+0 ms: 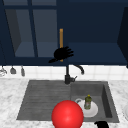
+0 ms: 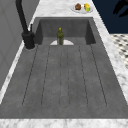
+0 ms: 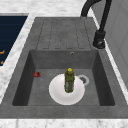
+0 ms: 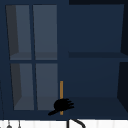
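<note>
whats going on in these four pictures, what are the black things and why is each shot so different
The black things are the robot: two floating hands, no arms or body, in a simulated kitchen.

The front view faces the sink. The two side views look along the sink from its left and right ends. The upper view faces the wall cabinet above it.

The left hand is up at the dark blue wall cabinet, fingers spread at the lower end of its upright wooden handle; whether it grips the handle is unclear. The right hand sits at the bottom edge of the front view, in front of the sink.

In the sink basin a white plate lies with a green bottle upright on it. A black faucet stands behind. A large red ball shows at the sink's front. A plate of food sits on the marble counter.
</note>
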{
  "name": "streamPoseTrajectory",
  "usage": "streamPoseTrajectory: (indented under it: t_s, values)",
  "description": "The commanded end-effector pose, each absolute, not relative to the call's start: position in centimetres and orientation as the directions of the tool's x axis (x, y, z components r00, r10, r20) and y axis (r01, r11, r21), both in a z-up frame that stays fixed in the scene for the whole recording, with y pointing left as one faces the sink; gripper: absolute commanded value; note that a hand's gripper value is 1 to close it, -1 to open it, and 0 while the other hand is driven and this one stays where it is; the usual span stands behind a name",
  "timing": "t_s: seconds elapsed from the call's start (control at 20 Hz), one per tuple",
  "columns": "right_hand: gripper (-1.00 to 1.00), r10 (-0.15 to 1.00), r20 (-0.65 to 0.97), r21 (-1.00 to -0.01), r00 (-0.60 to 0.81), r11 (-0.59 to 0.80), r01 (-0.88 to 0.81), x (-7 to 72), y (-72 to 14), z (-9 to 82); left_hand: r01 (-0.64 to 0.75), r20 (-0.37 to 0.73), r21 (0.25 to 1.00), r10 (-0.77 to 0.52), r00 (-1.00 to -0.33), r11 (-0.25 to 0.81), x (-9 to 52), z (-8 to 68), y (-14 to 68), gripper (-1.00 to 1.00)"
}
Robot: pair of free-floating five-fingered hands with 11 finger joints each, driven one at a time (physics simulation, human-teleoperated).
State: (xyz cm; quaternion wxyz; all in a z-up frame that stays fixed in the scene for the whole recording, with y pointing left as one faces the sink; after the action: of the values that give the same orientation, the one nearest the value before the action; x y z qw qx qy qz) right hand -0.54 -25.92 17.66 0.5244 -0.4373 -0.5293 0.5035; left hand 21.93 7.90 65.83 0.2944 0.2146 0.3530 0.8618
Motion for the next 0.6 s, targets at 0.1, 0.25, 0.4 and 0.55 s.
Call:
streamPoseTrajectory:
  t_s: [0.1,0.25,0.4,0.55]
  values:
    - [0.0,0.991,0.115,-0.992,-0.067,0.11,-0.065,-0.54,-25.92,17.66,-0.452,0.101,0.638,0.65,-0.753,-0.623,22.44,65.83,6.43,-1.0]
    - [0.0,0.991,0.115,-0.992,-0.067,0.11,-0.065,-0.54,-25.92,17.66,-0.491,0.11,0.606,0.677,-0.727,-0.626,22.2,65.86,6.79,-1.0]
    - [0.0,0.991,0.115,-0.992,-0.067,0.11,-0.065,-0.54,-25.92,17.66,-0.513,0.127,0.601,0.706,-0.696,-0.614,22.73,65.95,6.77,-1.0]
    - [0.0,0.991,0.115,-0.992,-0.067,0.11,-0.065,-0.54,-25.92,17.66,-0.535,0.102,0.601,0.721,-0.685,-0.594,23.03,66.18,6.89,-1.0]
